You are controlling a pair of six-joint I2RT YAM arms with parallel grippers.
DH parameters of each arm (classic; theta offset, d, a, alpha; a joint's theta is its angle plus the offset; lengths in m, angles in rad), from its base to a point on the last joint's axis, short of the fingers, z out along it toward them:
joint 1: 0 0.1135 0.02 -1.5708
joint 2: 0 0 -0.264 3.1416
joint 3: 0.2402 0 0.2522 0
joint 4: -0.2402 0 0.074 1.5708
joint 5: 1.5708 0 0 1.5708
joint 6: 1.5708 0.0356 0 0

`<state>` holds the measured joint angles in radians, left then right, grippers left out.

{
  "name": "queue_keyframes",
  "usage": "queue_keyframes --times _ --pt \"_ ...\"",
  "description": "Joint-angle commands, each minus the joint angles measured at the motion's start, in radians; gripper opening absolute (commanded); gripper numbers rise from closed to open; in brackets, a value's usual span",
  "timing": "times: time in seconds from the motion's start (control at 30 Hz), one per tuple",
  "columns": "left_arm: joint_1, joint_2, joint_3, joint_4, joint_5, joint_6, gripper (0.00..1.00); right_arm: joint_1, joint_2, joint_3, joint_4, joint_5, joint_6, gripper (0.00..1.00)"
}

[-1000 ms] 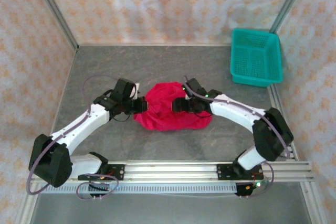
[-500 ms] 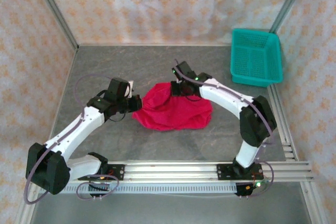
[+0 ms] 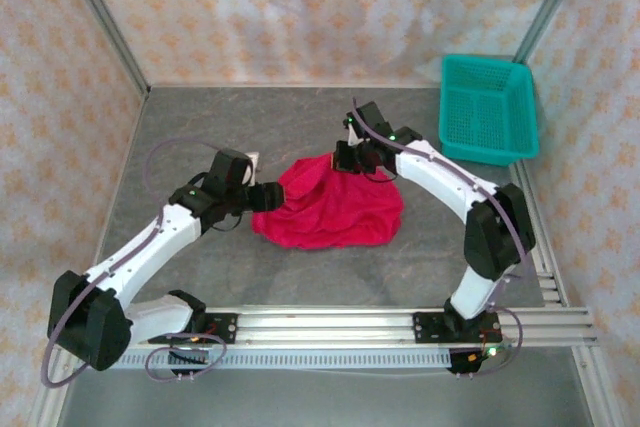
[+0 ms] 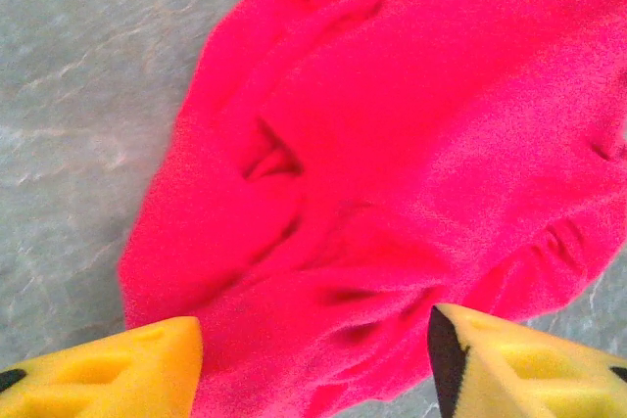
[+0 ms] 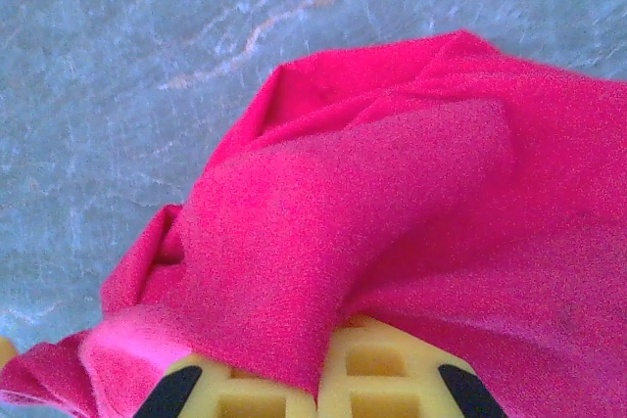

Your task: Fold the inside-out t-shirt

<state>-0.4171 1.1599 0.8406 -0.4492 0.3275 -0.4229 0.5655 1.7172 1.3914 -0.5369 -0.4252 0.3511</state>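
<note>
From above, the crimson t-shirt (image 3: 330, 212) lies bunched in a heap mid-way across the grey surface (image 3: 250, 117), well apart from the teal basket (image 3: 488, 107) in the far right corner. It looks light, limp and quick to wrinkle, so it is best taken at a hem, shoulder seam or sleeve edge, not mid-bulk. The left end effector (image 3: 262, 197) sits at the heap's left edge. The right end effector (image 3: 350, 159) is at its far edge, where the cloth peaks upward. In the left wrist view, the yellow fingers (image 4: 127, 374) stand spread with rumpled cloth between them, gripping nothing. In the right wrist view, the fingers (image 5: 377, 379) are pressed together, pinching a fold that drapes over them.
</note>
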Motion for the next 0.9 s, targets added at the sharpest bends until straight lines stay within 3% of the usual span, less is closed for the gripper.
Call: queue_keyframes --times 0.0,0.17,0.47,0.57,0.7,0.87 --pt "-0.074 -0.024 0.027 0.099 -0.046 0.092 0.66 -0.008 0.015 -0.031 0.027 -0.047 0.021 0.0" --pt "-0.16 0.064 0.008 0.2 -0.057 0.206 0.68 -0.013 0.004 -0.045 0.039 -0.046 0.032 0.0" --pt "-0.168 0.228 0.087 0.218 -0.264 0.359 0.67 -0.016 -0.011 -0.07 0.046 -0.068 0.038 0.0" --pt "-0.169 0.311 0.14 0.218 -0.307 0.387 0.63 -0.016 -0.017 -0.076 0.05 -0.085 0.044 0.0" --pt "-0.168 0.397 0.213 0.189 -0.362 0.411 0.49 -0.016 -0.042 -0.102 0.061 -0.094 0.046 0.0" --pt "-0.16 0.437 0.243 0.172 -0.347 0.447 0.45 -0.031 -0.069 -0.131 0.063 -0.086 0.051 0.0"
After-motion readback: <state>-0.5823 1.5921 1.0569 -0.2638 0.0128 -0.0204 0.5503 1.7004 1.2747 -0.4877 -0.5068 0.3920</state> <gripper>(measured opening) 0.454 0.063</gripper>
